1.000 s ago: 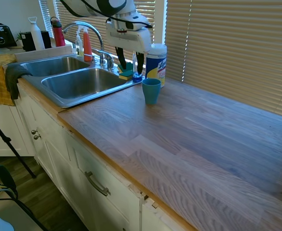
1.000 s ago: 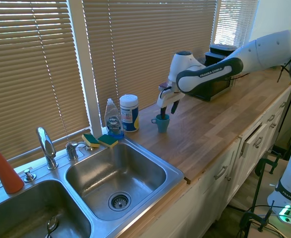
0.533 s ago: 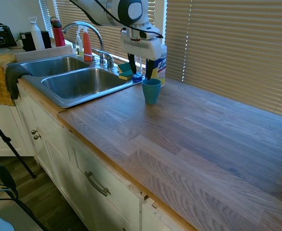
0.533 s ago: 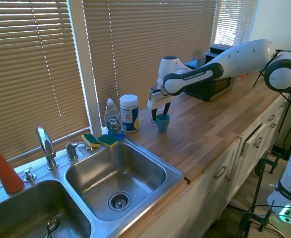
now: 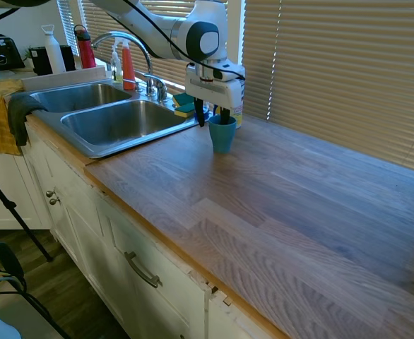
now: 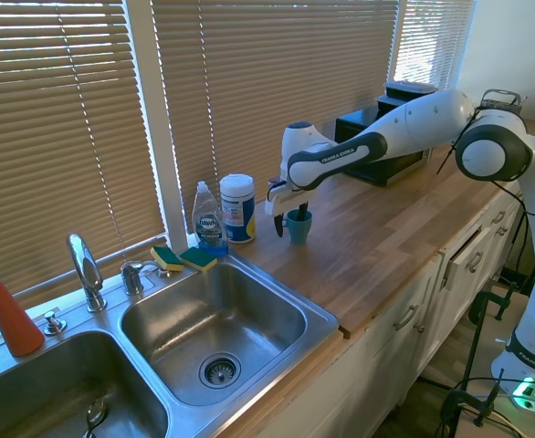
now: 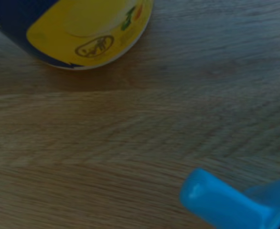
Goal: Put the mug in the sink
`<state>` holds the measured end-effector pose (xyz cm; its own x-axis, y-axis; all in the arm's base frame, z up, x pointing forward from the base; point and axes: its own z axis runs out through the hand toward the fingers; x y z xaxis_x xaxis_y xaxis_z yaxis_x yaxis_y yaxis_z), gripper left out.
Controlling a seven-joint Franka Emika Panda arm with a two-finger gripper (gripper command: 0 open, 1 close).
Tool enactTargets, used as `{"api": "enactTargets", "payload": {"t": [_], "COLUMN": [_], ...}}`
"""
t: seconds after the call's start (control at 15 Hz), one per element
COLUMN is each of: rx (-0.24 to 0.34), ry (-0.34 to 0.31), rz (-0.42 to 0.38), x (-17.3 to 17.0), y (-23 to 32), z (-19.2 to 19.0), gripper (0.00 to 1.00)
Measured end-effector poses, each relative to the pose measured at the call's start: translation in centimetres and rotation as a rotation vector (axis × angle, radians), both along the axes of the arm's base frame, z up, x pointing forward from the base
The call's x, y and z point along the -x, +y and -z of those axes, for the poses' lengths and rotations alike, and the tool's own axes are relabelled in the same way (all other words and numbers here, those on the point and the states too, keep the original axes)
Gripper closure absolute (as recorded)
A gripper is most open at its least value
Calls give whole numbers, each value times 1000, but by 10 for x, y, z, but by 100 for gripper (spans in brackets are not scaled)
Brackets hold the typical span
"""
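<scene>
The teal-blue mug [image 5: 222, 134] [image 6: 298, 226] stands upright on the wooden counter, just right of the sink [image 5: 87, 145] [image 6: 324, 321]. My gripper [image 5: 213, 117] [image 6: 287, 221] is open and low over the mug. One finger reaches down inside the cup and the other hangs outside its wall on the sink side. The wrist view shows a blue piece of the mug [image 7: 226, 205] rising from the bottom edge. Whether the fingers touch the wall, I cannot tell.
A white-and-yellow wipes canister [image 6: 237, 207] [image 7: 82, 28] stands close behind the mug, by the blinds. A dish soap bottle [image 6: 208, 220] and sponges [image 6: 185, 258] sit on the sink's back rim near the faucet [image 6: 86, 270]. A black appliance [image 6: 386, 155] stands farther along the counter.
The gripper moved across toward the mug and came down, from higher up to straddling the mug's wall. The mug has not moved.
</scene>
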<state>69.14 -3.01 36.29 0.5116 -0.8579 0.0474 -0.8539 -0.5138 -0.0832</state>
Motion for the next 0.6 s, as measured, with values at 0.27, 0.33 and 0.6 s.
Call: {"api": "enactTargets", "payload": {"t": [0.27,0.33,0.6], "rx": [-8,-11,-24], "ry": [4,5,11], "rz": [1,2,2], "x": [-1,-1,-1], "y": [1,1,0], "z": [4,4,9], "gripper": [100,100,100]}}
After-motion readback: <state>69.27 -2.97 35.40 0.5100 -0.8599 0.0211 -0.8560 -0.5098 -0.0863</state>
